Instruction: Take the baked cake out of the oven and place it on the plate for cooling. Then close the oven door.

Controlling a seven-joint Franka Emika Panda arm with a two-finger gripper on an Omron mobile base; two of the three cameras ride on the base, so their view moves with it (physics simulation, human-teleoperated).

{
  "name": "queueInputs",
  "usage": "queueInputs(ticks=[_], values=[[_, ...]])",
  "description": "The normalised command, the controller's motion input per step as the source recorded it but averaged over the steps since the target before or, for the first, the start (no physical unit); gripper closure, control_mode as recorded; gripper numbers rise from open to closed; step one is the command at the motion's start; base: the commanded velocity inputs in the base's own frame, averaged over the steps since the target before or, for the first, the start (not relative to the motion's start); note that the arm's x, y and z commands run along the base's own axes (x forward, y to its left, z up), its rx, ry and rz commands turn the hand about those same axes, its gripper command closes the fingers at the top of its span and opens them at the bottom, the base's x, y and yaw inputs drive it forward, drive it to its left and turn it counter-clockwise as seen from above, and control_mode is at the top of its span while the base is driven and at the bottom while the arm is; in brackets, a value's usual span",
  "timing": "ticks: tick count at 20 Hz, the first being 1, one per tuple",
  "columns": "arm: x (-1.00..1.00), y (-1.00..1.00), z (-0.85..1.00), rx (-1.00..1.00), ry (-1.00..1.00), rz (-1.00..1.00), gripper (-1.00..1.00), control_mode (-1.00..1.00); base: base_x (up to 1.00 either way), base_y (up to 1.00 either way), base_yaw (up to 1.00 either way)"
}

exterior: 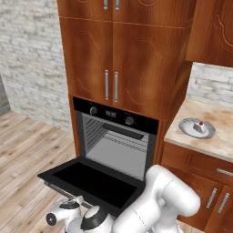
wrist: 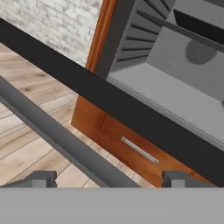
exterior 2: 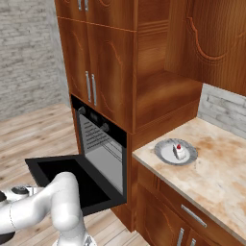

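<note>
Where oven door hangs open, handle bar between tool tips.

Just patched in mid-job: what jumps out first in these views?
The oven door hangs wide open, flat out over the wood floor, with the oven cavity bare behind it. On the counter to the right, the baked cake already sits on the plate. The gripper is low, jaws open astride the door's silver handle.

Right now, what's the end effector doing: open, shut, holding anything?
End effector: open, holding nothing, fingertips either side of the oven door handle.
</note>
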Motion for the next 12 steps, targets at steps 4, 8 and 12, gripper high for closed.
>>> queueInputs(ticks=[4, 8, 12], values=[[0.59, -0.26, -0.23, -0.19, -0.22, 0.0, -1.0, -1.0, 0.0, 0.0, 0.0], [0.6, -0.3, -0.2, -0.21, -0.18, -0.01, -1.0, -1.0, 0.0, 0.0, 0.0], [0.61, -0.33, -0.16, -0.22, -0.16, -0.02, -1.0, -1.0, 0.0, 0.0, 0.0]])
